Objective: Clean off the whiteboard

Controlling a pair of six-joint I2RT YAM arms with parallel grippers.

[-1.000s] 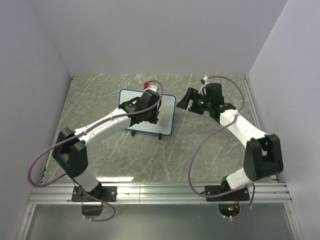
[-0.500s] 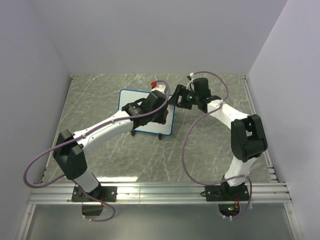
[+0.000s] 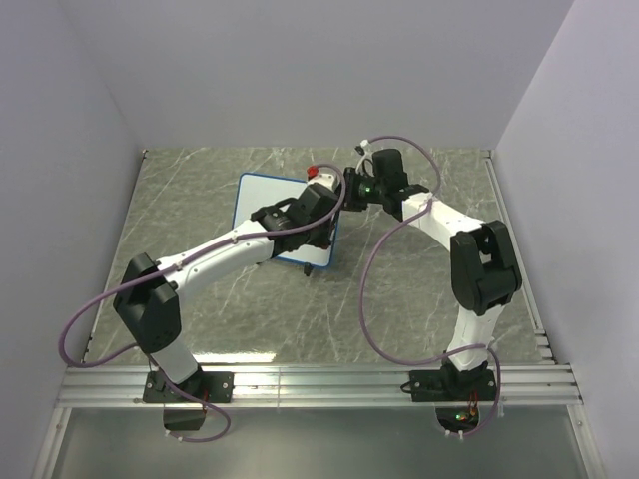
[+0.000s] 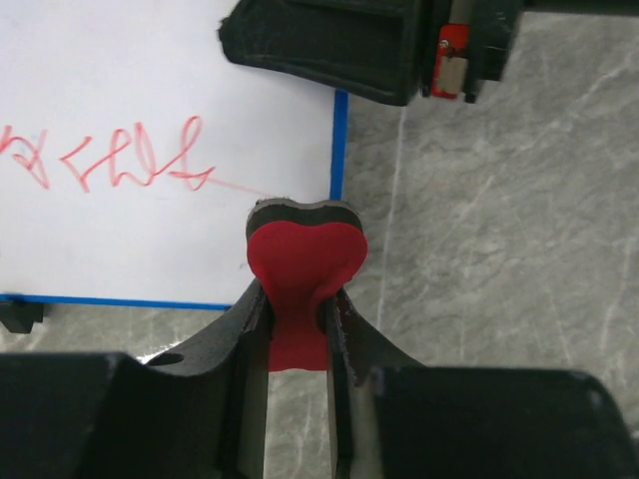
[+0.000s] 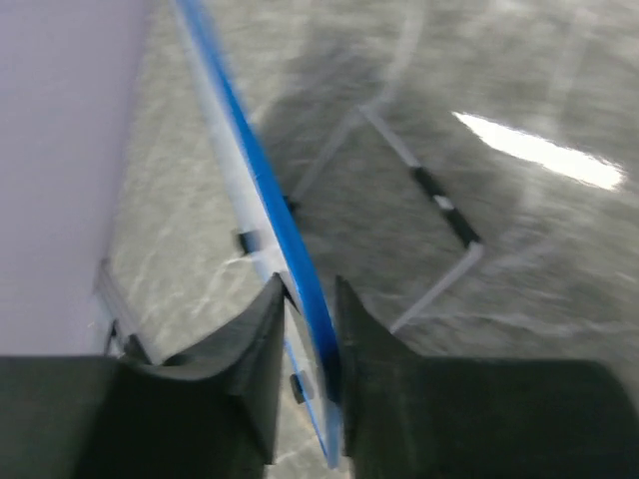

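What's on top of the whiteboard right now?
Red scribbles on the whiteboard, and the red eraser in the left gripper over one corner. From above, the left arm hides part of the surface.

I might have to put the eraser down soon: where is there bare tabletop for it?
Bare tabletop: the near middle between the left arm and right arm; the strip left of the whiteboard; the stretch right of the right arm. Crowded: the whiteboard's right edge, where the left end effector with the eraser meets the right end effector.
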